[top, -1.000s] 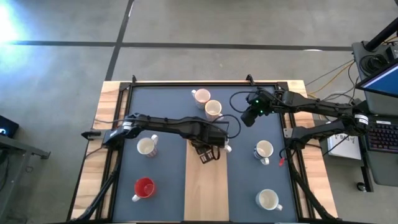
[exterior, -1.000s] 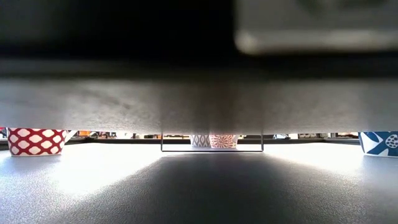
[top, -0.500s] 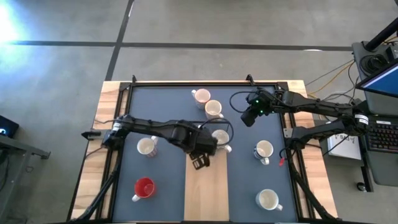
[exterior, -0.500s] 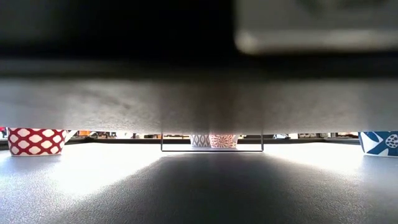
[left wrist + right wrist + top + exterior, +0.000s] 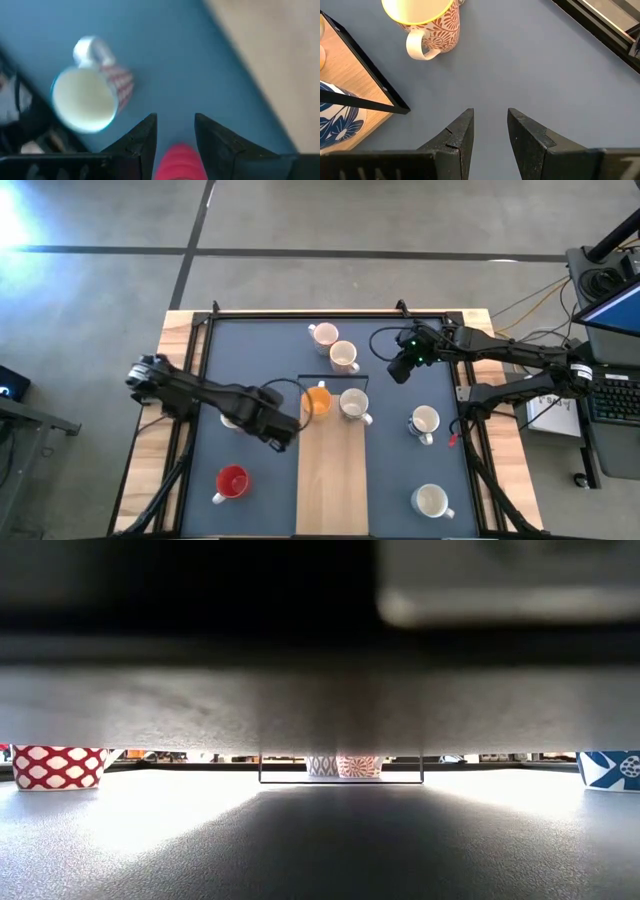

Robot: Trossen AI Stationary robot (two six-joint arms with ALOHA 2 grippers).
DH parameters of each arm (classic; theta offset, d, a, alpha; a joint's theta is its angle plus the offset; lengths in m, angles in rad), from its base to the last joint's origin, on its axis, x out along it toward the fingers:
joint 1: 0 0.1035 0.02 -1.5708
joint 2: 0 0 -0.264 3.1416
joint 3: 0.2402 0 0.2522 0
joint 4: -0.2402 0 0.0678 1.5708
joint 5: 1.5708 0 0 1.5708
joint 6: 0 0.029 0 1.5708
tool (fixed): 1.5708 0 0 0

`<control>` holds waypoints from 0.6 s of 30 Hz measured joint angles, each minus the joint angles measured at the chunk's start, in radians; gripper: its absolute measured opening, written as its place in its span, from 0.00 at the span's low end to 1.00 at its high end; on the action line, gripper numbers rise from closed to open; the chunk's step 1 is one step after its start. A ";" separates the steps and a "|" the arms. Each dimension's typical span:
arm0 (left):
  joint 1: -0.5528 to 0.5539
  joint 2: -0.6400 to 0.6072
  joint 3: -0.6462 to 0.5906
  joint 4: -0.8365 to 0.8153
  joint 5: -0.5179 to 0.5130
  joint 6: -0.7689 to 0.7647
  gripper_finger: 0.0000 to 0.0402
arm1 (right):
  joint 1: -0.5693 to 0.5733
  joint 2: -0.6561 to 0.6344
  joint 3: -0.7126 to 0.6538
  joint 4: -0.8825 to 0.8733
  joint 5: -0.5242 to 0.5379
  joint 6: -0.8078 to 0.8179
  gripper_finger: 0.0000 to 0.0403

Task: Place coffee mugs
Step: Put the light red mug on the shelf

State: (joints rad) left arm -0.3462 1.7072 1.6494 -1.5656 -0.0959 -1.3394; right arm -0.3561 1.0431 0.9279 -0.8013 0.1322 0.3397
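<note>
1. Two mugs stand side by side at the far end of the wooden strip (image 5: 332, 480), inside a thin black frame (image 5: 333, 379): an orange mug (image 5: 317, 400) and a white mug (image 5: 352, 404). I judge these two placed.
2. Six more sit on the dark mat (image 5: 400, 490) around it: a pair (image 5: 334, 346) near the far edge, one (image 5: 425, 421) to the right, one (image 5: 431, 501) at the near right, a red mug (image 5: 232, 480) at the near left, and one (image 5: 235, 417) mostly hidden under the left arm. These look left to do.
3. The left gripper (image 5: 280, 439) hangs over the mat between the strip and the red mug, jaws parted and empty.
4. The right gripper (image 5: 399, 368) hovers over bare mat near the far pair, jaws likewise apart, holding nothing.
</note>
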 joint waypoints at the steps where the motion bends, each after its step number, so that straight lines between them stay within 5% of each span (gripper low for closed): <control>1: -0.005 -0.017 -0.040 0.003 0.011 -0.038 0.29 | 0.000 0.000 0.000 0.000 0.000 0.000 0.27; 12: -0.013 -0.144 -0.390 0.174 -0.027 -0.135 0.43 | 0.000 0.000 0.000 0.000 0.000 0.000 0.27; 18: -0.012 -0.190 -0.534 0.303 -0.061 -0.094 0.41 | 0.000 0.000 0.000 0.000 0.000 0.000 0.27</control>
State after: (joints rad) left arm -0.3583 1.5172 1.1151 -1.2629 -0.1570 -1.4330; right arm -0.3560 1.0431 0.9279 -0.8009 0.1322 0.3397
